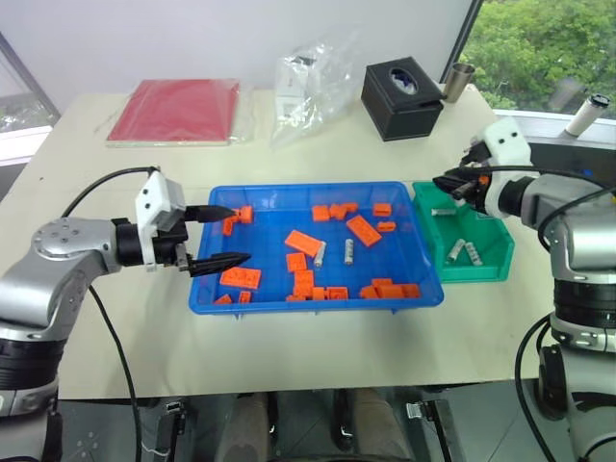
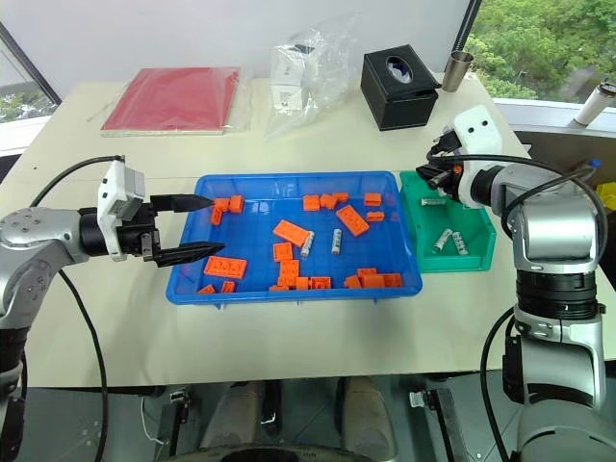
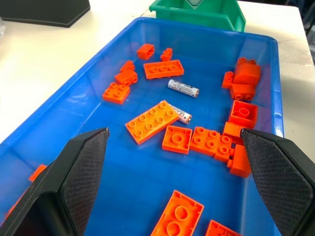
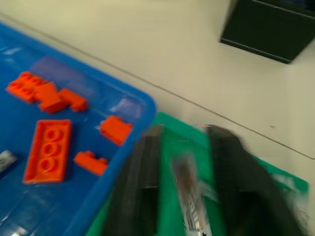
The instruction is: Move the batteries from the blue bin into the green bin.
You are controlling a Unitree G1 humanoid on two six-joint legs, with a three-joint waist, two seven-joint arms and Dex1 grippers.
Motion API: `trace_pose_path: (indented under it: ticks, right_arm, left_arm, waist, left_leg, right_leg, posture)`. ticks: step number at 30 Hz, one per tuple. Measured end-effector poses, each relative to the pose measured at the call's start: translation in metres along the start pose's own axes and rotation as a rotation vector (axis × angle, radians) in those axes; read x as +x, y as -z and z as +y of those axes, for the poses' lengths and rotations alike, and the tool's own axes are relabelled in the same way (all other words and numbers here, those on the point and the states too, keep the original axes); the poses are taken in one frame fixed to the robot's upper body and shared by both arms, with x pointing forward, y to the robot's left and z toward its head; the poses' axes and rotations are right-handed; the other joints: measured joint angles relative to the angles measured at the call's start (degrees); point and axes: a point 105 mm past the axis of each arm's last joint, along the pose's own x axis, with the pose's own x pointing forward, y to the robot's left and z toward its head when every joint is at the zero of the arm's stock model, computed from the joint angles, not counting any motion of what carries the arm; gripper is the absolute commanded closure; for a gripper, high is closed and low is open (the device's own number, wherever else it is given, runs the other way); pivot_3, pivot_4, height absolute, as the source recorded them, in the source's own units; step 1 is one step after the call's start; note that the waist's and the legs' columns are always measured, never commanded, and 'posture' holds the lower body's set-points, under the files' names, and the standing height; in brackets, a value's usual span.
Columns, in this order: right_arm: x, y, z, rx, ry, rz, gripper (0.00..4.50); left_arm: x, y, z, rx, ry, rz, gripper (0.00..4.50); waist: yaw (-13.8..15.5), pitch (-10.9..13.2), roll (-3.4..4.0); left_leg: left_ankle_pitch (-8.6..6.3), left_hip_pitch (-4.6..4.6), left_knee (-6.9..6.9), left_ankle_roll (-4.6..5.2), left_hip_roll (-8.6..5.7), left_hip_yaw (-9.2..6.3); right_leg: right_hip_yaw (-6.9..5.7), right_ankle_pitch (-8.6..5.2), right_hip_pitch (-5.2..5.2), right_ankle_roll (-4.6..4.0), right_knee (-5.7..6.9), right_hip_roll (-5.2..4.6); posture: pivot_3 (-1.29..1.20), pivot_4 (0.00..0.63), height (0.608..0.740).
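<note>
The blue bin (image 1: 202, 300) lies mid-table with orange bricks and two batteries (image 1: 320, 253) (image 1: 349, 250) in it; the left wrist view shows them as battery (image 3: 183, 87) and battery (image 3: 183, 116). My left gripper (image 1: 239, 234) hangs open over the bin's left end, nothing between its fingers. To the right stands the green bin (image 1: 486, 272), with three batteries (image 1: 465, 251) lying in it. My right gripper (image 1: 445, 183) hovers over its far left corner. In the right wrist view its fingers (image 4: 142, 196) stand apart with a blurred battery (image 4: 189, 199) loose between them over the green floor.
A black tissue box (image 1: 402, 96), a metal cup (image 1: 457, 82), a clear plastic bag (image 1: 308, 82) and a red folder (image 1: 176, 111) sit at the table's far side. Orange bricks (image 1: 364, 230) are scattered through the blue bin. The near table strip is bare.
</note>
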Motion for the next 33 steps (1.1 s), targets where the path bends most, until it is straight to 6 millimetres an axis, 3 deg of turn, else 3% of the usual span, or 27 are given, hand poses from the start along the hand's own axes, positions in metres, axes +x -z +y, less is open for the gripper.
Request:
trace_pose_path:
  ticks: [1, 2, 7, 10, 13, 16, 21, 32, 33]
  right_arm:
    - [0.0, -0.001, -0.001, -0.01, 0.009, -0.003, 1.24]
    - [0.001, -0.001, -0.001, -0.019, 0.013, -0.004, 0.98]
    - [0.005, -0.011, 0.011, -0.036, -0.042, -0.036, 0.98]
    - [0.009, -0.021, 0.059, -0.045, -0.231, -0.068, 0.98]
    - [0.012, -0.009, 0.105, -0.059, -0.4, -0.011, 0.98]
    - [0.016, 0.014, 0.13, -0.058, -0.484, 0.083, 0.98]
    - [0.024, 0.023, 0.178, -0.05, -0.625, 0.106, 0.98]
    - [0.046, 0.044, 0.177, -0.16, -0.654, 0.114, 0.98]
    - [0.048, 0.046, 0.174, -0.156, -0.651, 0.121, 0.71]
  left_arm:
    - [0.0, 0.0, 0.0, -0.001, 0.001, 0.0, 0.0]
    - [0.0, 0.0, 0.0, -0.001, 0.0, 0.0, 0.0]
    - [0.0, 0.001, 0.001, 0.001, -0.003, 0.004, 0.0]
    - [0.0, 0.0, 0.001, 0.002, -0.002, 0.004, 0.0]
    - [0.0, 0.0, 0.0, 0.004, -0.002, 0.006, 0.0]
    - [-0.002, 0.0, 0.001, 0.006, -0.007, 0.017, 0.0]
    - [-0.003, -0.002, 0.002, 0.012, -0.01, 0.021, 0.0]
    - [-0.007, -0.003, 0.003, 0.011, -0.019, 0.035, 0.0]
    - [-0.007, -0.003, 0.003, 0.011, -0.02, 0.035, 0.0]
  waist:
    - [0.07, 0.0, 0.0]
    - [0.1, 0.0, 0.0]
    - [0.2, 0.0, -0.01]
    - [-0.12, 0.0, -0.01]
    - [0.07, 0.0, -0.01]
    - [0.51, 0.01, -0.04]
    - [0.14, 0.0, -0.07]
    - [0.15, 0.0, -0.09]
    - [0.15, 0.0, -0.09]
  left_leg:
    - [0.0, -0.01, 0.01, 0.0, -0.01, 0.0]
    - [0.0, -0.01, 0.01, 0.0, -0.01, 0.0]
    - [0.0, -0.02, 0.03, 0.0, -0.02, -0.03]
    - [0.0, -0.01, -0.02, 0.0, 0.01, -0.06]
    - [0.0, -0.02, 0.0, 0.0, 0.01, -0.09]
    - [0.0, -0.08, 0.08, 0.0, -0.04, -0.1]
    - [0.0, -0.05, 0.06, 0.0, -0.03, -0.1]
    - [0.0, -0.05, 0.06, 0.0, -0.04, -0.09]
    - [0.0, -0.05, 0.06, 0.0, -0.04, -0.09]
  right_leg:
    - [0.0, 0.0, 0.0, 0.0, -0.02, -0.02]
    - [0.0, 0.0, 0.01, 0.0, -0.02, -0.02]
    - [0.0, 0.0, 0.02, 0.0, -0.04, -0.04]
    - [-0.01, 0.0, 0.02, 0.0, -0.03, 0.02]
    - [-0.02, 0.0, 0.02, 0.0, -0.01, 0.02]
    - [-0.02, -0.01, 0.04, -0.01, -0.04, -0.07]
    - [-0.03, -0.01, 0.07, -0.01, -0.07, -0.06]
    - [-0.04, 0.0, 0.07, 0.0, -0.09, -0.04]
    - [-0.04, 0.0, 0.07, 0.0, -0.09, -0.04]
  posture:
    - [0.0, 0.15, 0.736]
    - [0.0, 0.15, 0.736]
    - [0.0, 0.15, 0.736]
    - [0.0, 0.15, 0.736]
    - [0.0, 0.15, 0.736]
    - [0.0, 0.15, 0.736]
    - [0.0, 0.15, 0.736]
    - [0.0, 0.15, 0.736]
    - [0.0, 0.15, 0.736]
